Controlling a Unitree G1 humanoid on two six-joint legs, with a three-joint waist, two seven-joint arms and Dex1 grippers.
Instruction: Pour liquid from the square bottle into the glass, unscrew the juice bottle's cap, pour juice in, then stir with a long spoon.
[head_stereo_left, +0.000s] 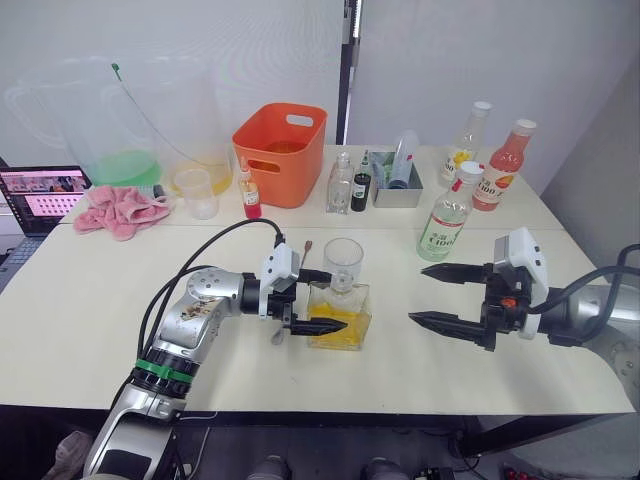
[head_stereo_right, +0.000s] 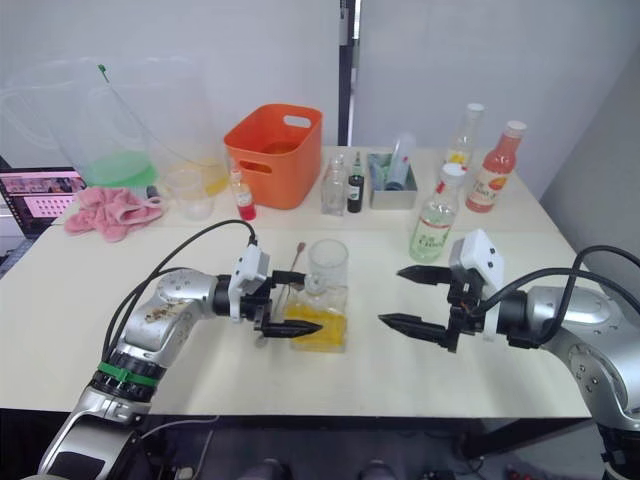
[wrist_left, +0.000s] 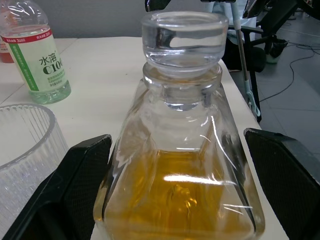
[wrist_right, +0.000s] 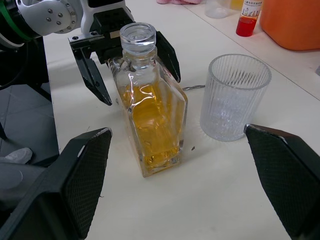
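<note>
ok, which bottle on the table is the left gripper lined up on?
The square bottle of amber liquid with a glass stopper, beside the ribbed glass. The left gripper straddles it, fingers open; the other bottles stand farther back.

The scene is bright and evenly lit from overhead, so the pale worktop (head_stereo_left: 90, 310) carries only soft, faint shadows under the arms. White glare streaks run across the shoulders of the square bottle (wrist_left: 177, 165) in the left wrist view, with a bright bar on its amber liquid. The ribbed glass (wrist_right: 234, 97) catches small sparkles. Close to the wrist lenses, the black fingers (wrist_right: 75, 180) look soft and oversized, and the background behind the bottle is mildly blurred.
</note>
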